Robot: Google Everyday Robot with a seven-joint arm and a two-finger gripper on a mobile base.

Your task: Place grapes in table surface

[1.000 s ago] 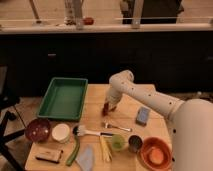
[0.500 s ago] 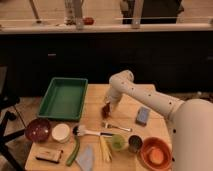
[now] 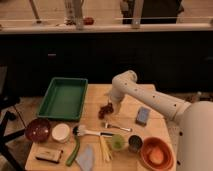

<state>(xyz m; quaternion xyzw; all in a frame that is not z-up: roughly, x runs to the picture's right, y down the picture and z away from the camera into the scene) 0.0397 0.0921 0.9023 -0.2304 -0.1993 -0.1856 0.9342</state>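
A dark red bunch of grapes (image 3: 104,111) sits at or just above the wooden table surface (image 3: 127,105), near the table's middle and to the right of the green tray. My gripper (image 3: 110,104) is directly over the bunch at the end of the white arm, which reaches in from the right. It touches or nearly touches the top of the grapes. I cannot tell whether the grapes rest on the wood or hang from the gripper.
A green tray (image 3: 64,97) lies at left. In front lie a maroon bowl (image 3: 38,130), a white cup (image 3: 61,132), a brush (image 3: 87,132), a fork (image 3: 117,126), a green cup (image 3: 117,142), a can (image 3: 135,143) and an orange bowl (image 3: 157,154). A blue sponge (image 3: 143,115) lies at right.
The gripper and the grapes have hardly moved; the other things have not moved.
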